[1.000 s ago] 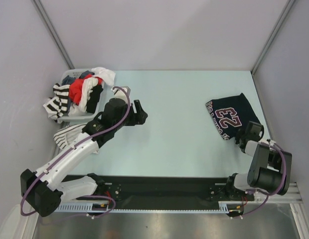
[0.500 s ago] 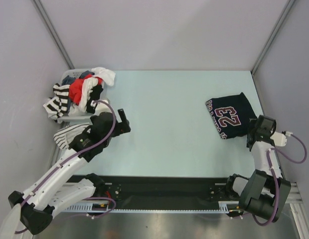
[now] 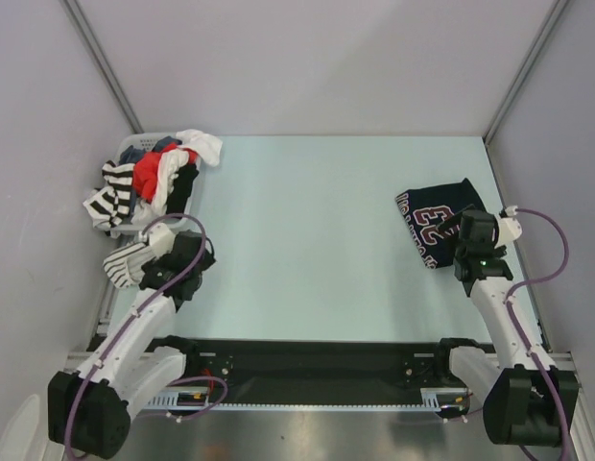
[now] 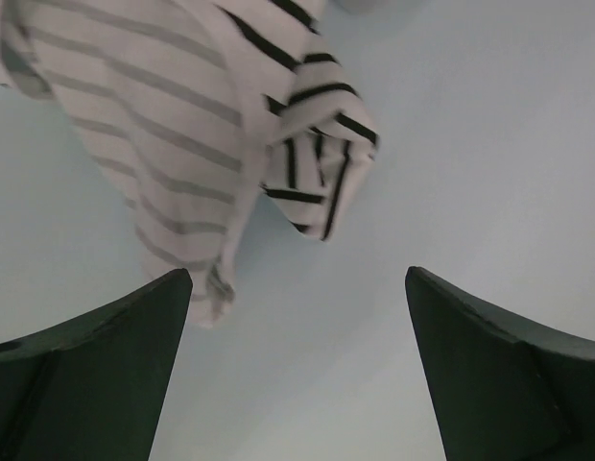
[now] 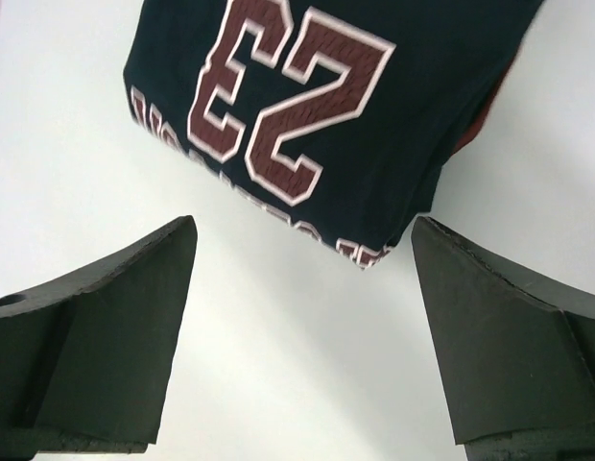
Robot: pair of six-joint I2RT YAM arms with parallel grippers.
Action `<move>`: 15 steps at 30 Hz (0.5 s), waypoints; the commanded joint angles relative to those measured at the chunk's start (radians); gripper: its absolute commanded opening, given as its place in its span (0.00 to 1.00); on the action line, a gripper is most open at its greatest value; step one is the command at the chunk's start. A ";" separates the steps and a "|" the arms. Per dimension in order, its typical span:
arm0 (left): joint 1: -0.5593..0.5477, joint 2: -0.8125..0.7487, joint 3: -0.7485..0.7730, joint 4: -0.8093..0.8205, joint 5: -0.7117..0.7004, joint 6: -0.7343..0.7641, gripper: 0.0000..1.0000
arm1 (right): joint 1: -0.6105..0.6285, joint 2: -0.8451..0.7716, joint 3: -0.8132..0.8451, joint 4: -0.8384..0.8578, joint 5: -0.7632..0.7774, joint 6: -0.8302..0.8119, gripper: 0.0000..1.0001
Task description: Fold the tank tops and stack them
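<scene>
Two claws, both with jaws spread wide and nothing between them. Seen from its own wrist, the left claw hangs low over bare table. The white striped top lies just ahead of it, off toward its left finger, crumpled, with one folded corner poking toward the middle of the gap. From above, that top sits bunched at the table's left edge, beside the left wrist and just nearer than the basket heaped with other clothes. I cannot tell its long axis; it is a bunch, not a spread shape.

The right claw hovers at the near edge of the navy jersey, which lies flat in a compact fold on the right side of the table, its "23" facing up, set aslant to the table edge.

My reading: the jersey looks folded already, the striped top not yet. The coming move turns on the striped top lying straight ahead of the left claw and well apart from the right one, so the left arm is the one to take it and draw it toward the open middle
</scene>
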 commanded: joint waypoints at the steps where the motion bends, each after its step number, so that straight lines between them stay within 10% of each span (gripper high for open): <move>1: 0.151 0.013 -0.056 0.163 0.020 0.026 1.00 | 0.073 -0.014 0.033 0.031 0.060 -0.094 0.98; 7: 0.268 0.157 -0.071 0.289 0.008 0.058 0.96 | 0.144 -0.020 0.013 0.049 0.071 -0.104 0.97; 12: 0.301 0.277 -0.012 0.288 0.058 0.093 0.53 | 0.161 -0.058 -0.012 0.060 0.107 -0.094 0.97; 14: 0.302 0.257 -0.021 0.300 0.091 0.095 0.01 | 0.162 -0.078 -0.030 0.072 0.112 -0.097 0.97; 15: 0.301 0.222 -0.028 0.314 0.112 0.101 0.00 | 0.162 -0.084 -0.035 0.077 0.118 -0.096 0.97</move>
